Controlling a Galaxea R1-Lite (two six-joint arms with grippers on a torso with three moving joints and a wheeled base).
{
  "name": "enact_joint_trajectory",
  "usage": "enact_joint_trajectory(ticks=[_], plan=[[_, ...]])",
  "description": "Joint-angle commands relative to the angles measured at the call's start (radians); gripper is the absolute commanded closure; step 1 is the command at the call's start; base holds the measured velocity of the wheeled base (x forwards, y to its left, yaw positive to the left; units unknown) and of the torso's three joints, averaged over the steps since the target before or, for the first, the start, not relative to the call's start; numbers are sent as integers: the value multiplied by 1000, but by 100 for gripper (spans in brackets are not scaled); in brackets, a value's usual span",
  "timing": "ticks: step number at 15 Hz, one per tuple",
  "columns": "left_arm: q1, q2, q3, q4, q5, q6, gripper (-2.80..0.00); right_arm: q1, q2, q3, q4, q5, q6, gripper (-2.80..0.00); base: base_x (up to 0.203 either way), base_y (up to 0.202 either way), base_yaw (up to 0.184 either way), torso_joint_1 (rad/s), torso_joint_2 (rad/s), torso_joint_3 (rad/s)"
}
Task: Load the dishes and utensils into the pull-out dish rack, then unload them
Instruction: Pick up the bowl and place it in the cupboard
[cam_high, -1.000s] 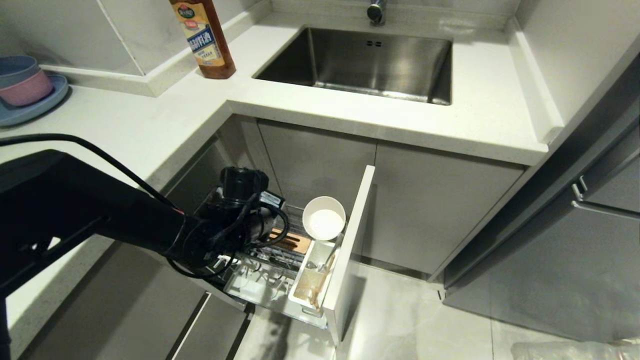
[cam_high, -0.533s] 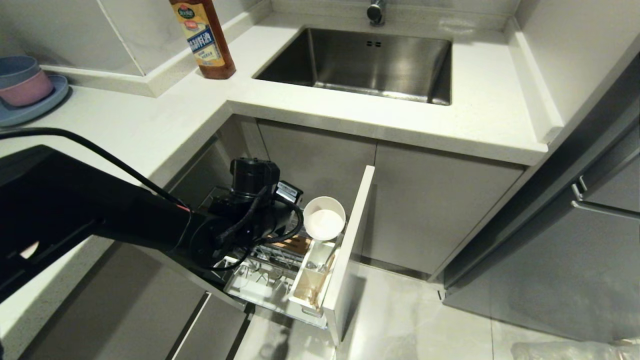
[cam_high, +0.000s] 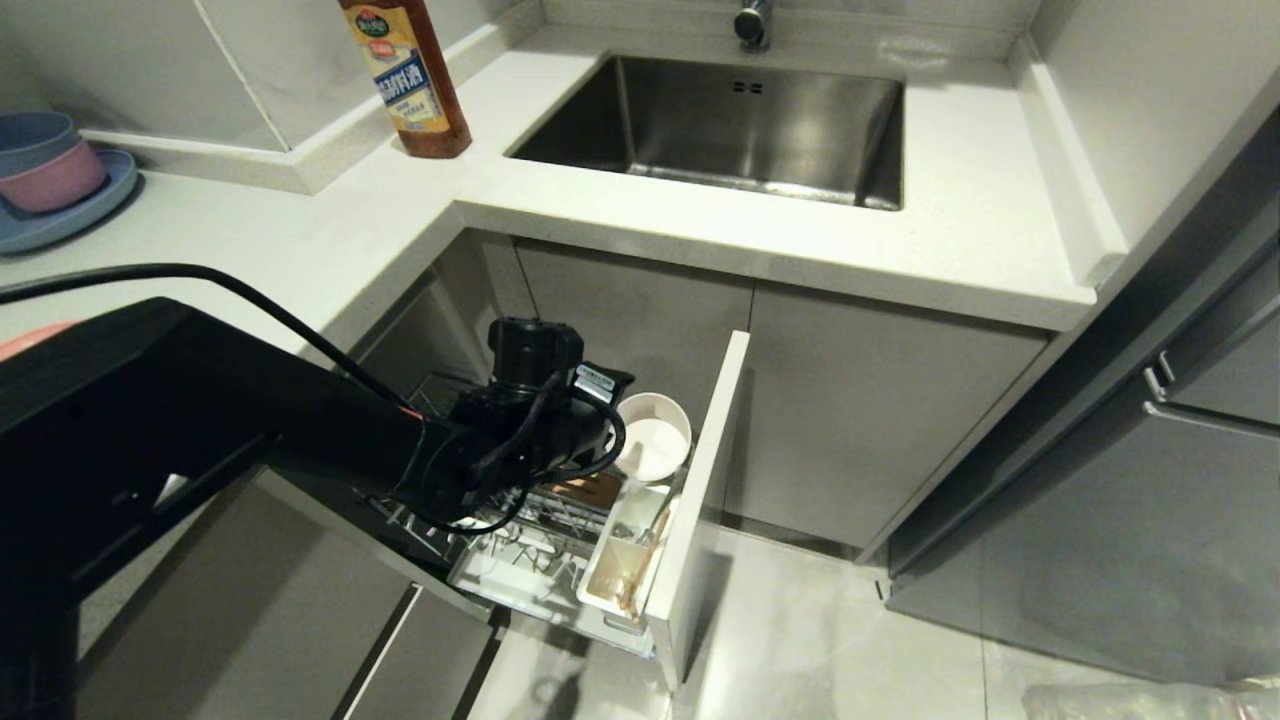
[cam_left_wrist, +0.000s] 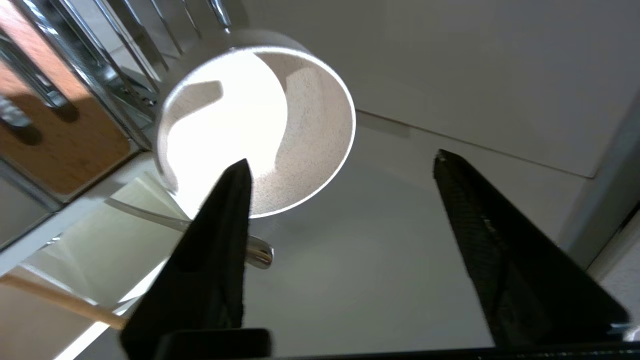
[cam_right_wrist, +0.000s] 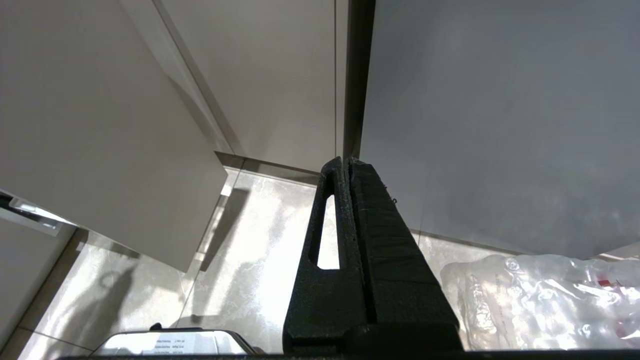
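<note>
A sauce bottle (cam_high: 405, 75) stood upright beside the steel sink (cam_high: 730, 125). Stacked blue and pink bowls (cam_high: 45, 160) sat on a blue plate (cam_high: 85, 210).

A white speckled worktop (cam_high: 330, 240) runs in an L around a kitchen corner. A steel sink (cam_high: 740, 125) is set into its far stretch, with the base of a tap (cam_high: 752, 22) at its back edge. A brown bottle (cam_high: 408, 75) with a yellow label stands on the worktop near the sink's left corner. At the far left, a blue plate (cam_high: 65, 215) holds a pink bowl (cam_high: 55, 178) with a blue bowl (cam_high: 32, 132) nested in it. Pale wall panels (cam_high: 270, 60) rise behind. Grey cabinet fronts (cam_high: 860, 420) sit below the sink; a darker grey unit (cam_high: 1150, 520) with a metal handle (cam_high: 1160, 385) stands at the right. The floor (cam_high: 850, 660) is glossy pale tile, with crumpled clear plastic (cam_right_wrist: 540, 295) lying on it at the lower right.
</note>
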Motion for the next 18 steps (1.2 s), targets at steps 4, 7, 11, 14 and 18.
enact_joint_trajectory(ticks=[4,7,11,14,18], plan=[[-15,98,-69,-2,-42,-8,-280,0,0,3,0,0,0,0,0,0,0,0,0,0],[-21,159,-135,1,-51,-5,-280,0,0,3,0,0,0,0,0,0,0,0,0,0],[-21,206,-190,1,-52,-2,-280,0,0,3,0,0,0,0,0,0,0,0,0,0],[-21,240,-229,3,-58,-2,-280,0,0,2,0,0,0,0,0,0,0,0,0,0],[-21,269,-271,3,-56,1,-280,0,0,2,0,0,0,0,0,0,0,0,0,0]])
